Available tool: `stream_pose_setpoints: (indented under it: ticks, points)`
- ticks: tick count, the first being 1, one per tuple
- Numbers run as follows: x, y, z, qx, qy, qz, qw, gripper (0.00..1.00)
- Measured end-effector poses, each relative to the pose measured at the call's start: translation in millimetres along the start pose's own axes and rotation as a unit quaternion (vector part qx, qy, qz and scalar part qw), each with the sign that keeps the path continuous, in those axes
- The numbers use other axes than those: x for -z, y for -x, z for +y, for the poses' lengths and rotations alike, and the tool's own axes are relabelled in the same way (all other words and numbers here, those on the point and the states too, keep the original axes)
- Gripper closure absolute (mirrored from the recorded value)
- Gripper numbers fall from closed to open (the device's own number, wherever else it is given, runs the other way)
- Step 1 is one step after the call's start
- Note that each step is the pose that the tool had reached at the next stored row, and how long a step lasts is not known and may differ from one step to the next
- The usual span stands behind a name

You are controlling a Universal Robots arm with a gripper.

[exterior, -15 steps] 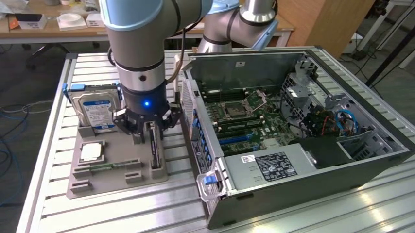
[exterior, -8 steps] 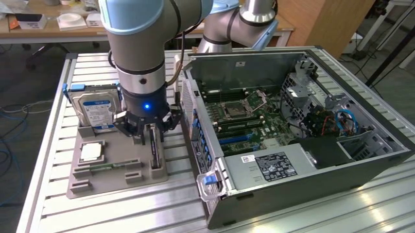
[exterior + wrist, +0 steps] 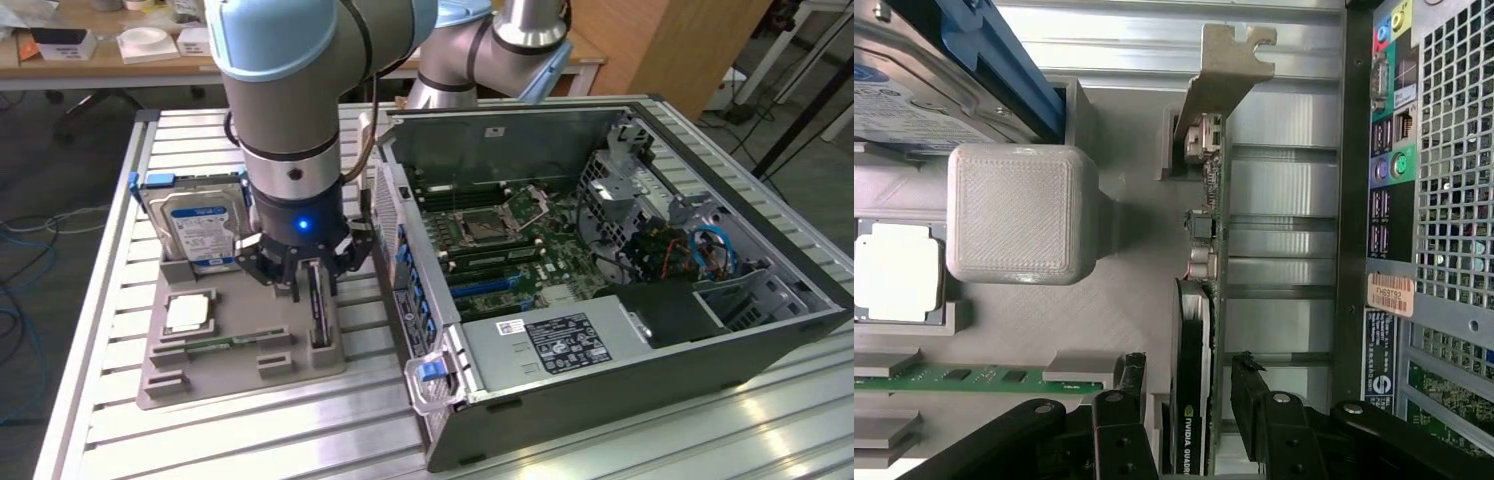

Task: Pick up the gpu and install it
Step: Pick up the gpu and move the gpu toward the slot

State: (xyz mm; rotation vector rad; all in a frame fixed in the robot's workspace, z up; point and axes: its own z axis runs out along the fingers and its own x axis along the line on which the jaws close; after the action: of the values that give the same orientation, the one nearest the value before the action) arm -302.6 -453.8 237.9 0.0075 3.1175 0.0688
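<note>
My black gripper (image 3: 310,268) hangs unclenched astride the thin black gpu card (image 3: 319,310), upright in grey plastic tray (image 3: 227,385); not lifted, not installed.

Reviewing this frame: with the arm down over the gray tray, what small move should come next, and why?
Probably close the jaws. They stand open, one on either side of the gpu, which stands on edge in its slot in the gray tray, with a gap showing on each side. Nothing is gripped yet, so lifting now would likely leave the card behind.
</note>
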Motion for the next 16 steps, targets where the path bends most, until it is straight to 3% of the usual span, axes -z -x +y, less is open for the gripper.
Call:
stream_pose_setpoints:
  ticks: [16]
  points:
    - [-0.3, 0.1, 1.7, 0.000, 0.0001, -0.0001, 1.0000, 0.54]
